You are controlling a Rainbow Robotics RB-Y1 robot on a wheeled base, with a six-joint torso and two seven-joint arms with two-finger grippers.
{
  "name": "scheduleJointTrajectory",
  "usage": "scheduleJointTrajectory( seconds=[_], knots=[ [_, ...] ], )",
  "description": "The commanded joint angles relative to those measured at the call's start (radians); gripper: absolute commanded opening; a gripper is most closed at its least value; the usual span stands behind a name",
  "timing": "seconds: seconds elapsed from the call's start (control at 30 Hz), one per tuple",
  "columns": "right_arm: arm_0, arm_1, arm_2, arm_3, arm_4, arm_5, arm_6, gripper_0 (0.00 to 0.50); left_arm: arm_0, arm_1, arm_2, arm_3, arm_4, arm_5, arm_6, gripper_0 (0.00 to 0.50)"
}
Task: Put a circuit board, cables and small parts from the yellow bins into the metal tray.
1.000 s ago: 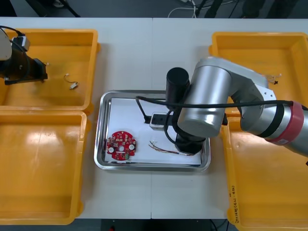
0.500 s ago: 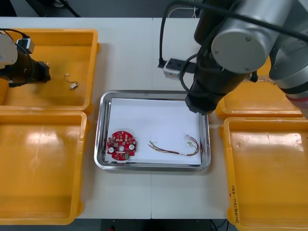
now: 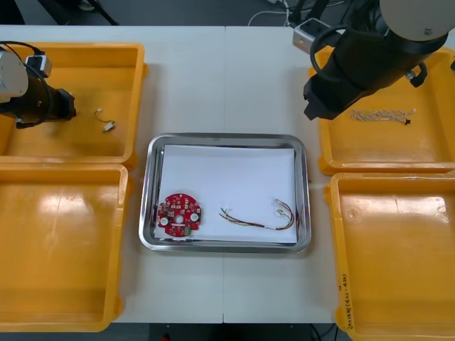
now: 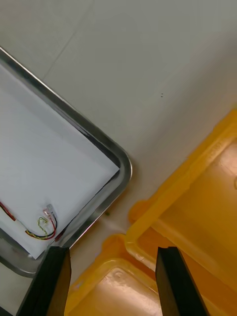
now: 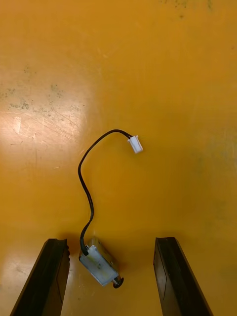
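Observation:
The metal tray (image 3: 151, 192) holds a round red circuit board (image 3: 179, 214) and a red and yellow cable (image 3: 259, 219) on its white inside. My right arm (image 3: 355, 67) hangs over the left edge of the far right yellow bin (image 3: 426, 153). Its gripper (image 4: 112, 249) is open and empty, above the gap between the tray's corner (image 4: 121, 168) and the bins. My left gripper (image 5: 111, 241) is open in the far left bin (image 3: 85, 153). A small metal part (image 5: 100, 261) with a black cable (image 5: 86, 182) lies between its fingers, untouched.
A twisted whitish cable (image 3: 380, 114) lies in the far right bin. The two near bins (image 3: 64, 312) (image 3: 398, 312) show bare floors. In the right wrist view the red and yellow cable (image 4: 44, 227) sits close to the tray's corner.
My right arm has risen from the tray and swung back to the far right bin, leaving the red and yellow cable in the tray. The left arm has hardly moved.

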Motion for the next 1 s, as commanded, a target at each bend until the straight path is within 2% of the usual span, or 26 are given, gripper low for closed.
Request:
scheduleJointTrajectory(
  seconds=[0.03, 0.2, 0.53, 0.7, 1.0],
  knots=[
    [-0.049, -0.059, -0.040, 0.016, 0.057, 0.004, -0.020, 0.500, -0.023, -0.008, -0.008, -0.010, -0.007, -0.014, -0.057, 0.500],
    [-0.050, -0.067, -0.081, 0.093, 0.123, 0.004, -0.010, 0.500, -0.018, -0.007, -0.008, -0.010, -0.012, -0.011, -0.061, 0.500],
    [-0.052, -0.083, -0.168, 0.254, 0.192, 0.004, 0.007, 0.500, -0.009, -0.007, -0.008, -0.010, -0.017, -0.008, -0.071, 0.500],
    [-0.052, -0.088, -0.185, 0.312, 0.268, 0.004, 0.006, 0.500, -0.003, -0.005, -0.008, -0.008, -0.021, -0.008, -0.074, 0.500],
    [-0.052, -0.082, -0.248, 0.412, 0.307, 0.004, 0.003, 0.500, 0.003, -0.002, -0.008, -0.010, -0.024, -0.008, -0.075, 0.500]
  ],
)
